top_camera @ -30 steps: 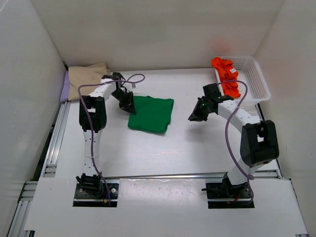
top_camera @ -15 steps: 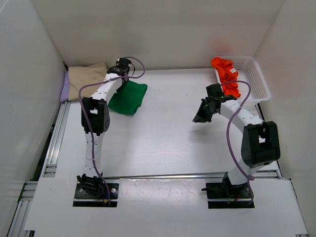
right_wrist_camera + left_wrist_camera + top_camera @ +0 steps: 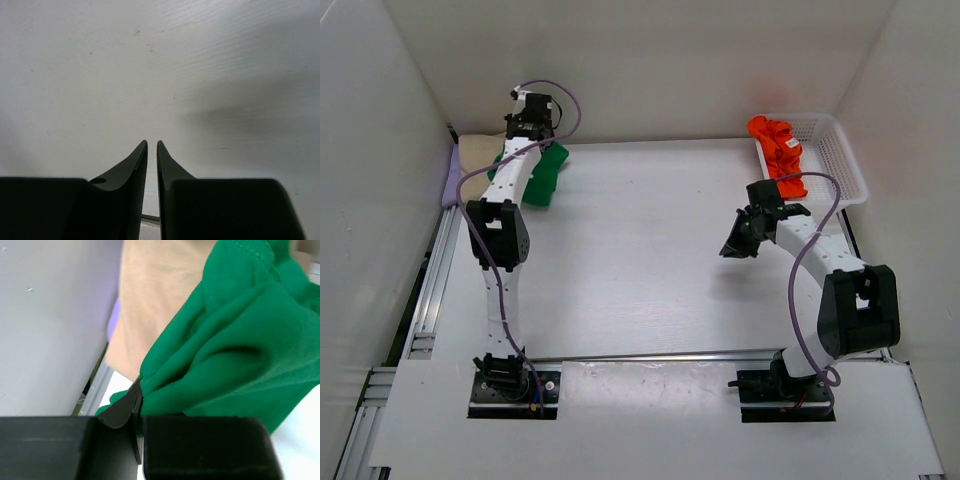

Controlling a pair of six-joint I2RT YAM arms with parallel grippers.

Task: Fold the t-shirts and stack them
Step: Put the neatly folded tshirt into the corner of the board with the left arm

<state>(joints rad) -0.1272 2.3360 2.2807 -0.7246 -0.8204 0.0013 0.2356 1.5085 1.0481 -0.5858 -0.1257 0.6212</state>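
My left gripper (image 3: 527,140) is shut on the bright green t-shirt (image 3: 546,172), which hangs bunched at the back left, just beside the beige t-shirt (image 3: 477,150). In the left wrist view the green t-shirt (image 3: 235,355) is pinched in my left gripper (image 3: 140,390), with the beige t-shirt (image 3: 155,300) behind it. A lilac t-shirt (image 3: 450,186) peeks out under the beige one. The orange-red t-shirt (image 3: 776,150) spills over the basket's left rim. My right gripper (image 3: 732,245) hovers above bare table; its fingers (image 3: 152,142) stand almost together and hold nothing.
The white mesh basket (image 3: 840,160) stands at the back right corner. White walls close in the table on three sides. A metal rail (image 3: 430,290) runs along the table's left edge.
The left arm has carried the green t-shirt from the middle of the table up to the back left, by the beige one. The right gripper has drifted slightly right.
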